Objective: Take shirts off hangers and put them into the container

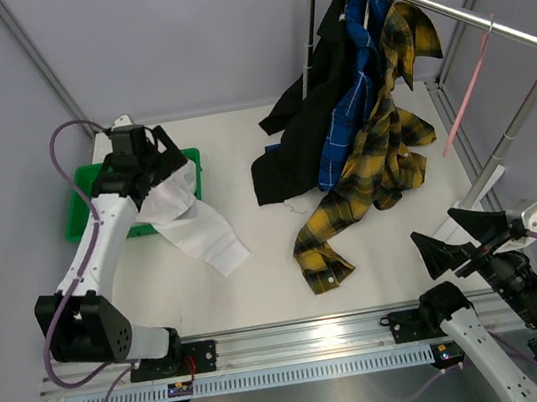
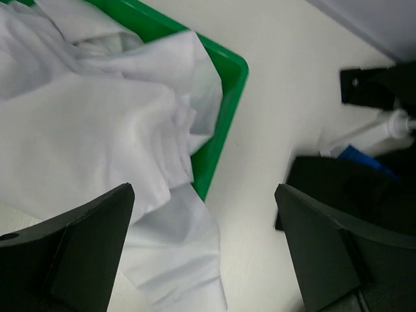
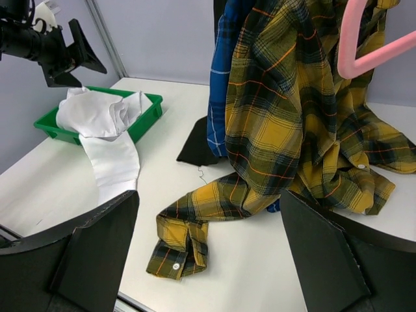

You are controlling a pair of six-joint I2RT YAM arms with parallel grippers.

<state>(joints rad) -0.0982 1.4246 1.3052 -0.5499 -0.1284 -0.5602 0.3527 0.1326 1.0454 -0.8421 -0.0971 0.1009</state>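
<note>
Above the white shirt [image 2: 84,123] draped over the container [image 2: 227,84], the left gripper [image 2: 203,195] gapes empty, as does the right gripper [image 3: 208,201].

The white shirt [image 1: 191,223] hides most of the green container [image 1: 78,215].
</note>
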